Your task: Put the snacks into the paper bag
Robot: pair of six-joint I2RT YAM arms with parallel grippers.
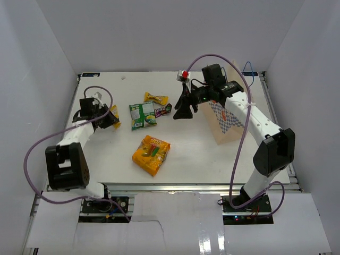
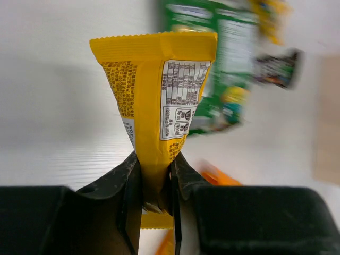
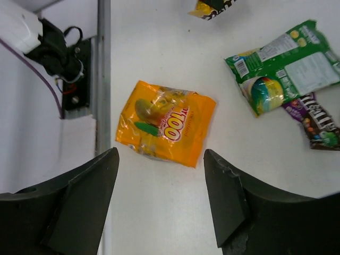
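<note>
Pinching a small yellow bar wrapper [image 2: 154, 90] in the left gripper [image 2: 155, 175]; right gripper [image 3: 160, 159] wide open, empty. Not yet in the tan checkered paper bag [image 1: 229, 125]: big orange pouch [image 1: 151, 154], green-white pouch [image 1: 142, 116].

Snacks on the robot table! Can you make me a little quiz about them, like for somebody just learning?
1. True or false: the left gripper is shut on a yellow bar wrapper.
2. The right gripper is: A) open, B) shut on a snack, C) inside a bag.
3. How many snacks lie loose on the table?
Key: 1 true. 2 A. 3 four: orange-yellow pouch, green-white pouch, second yellow bar wrapper, dark bar.
</note>
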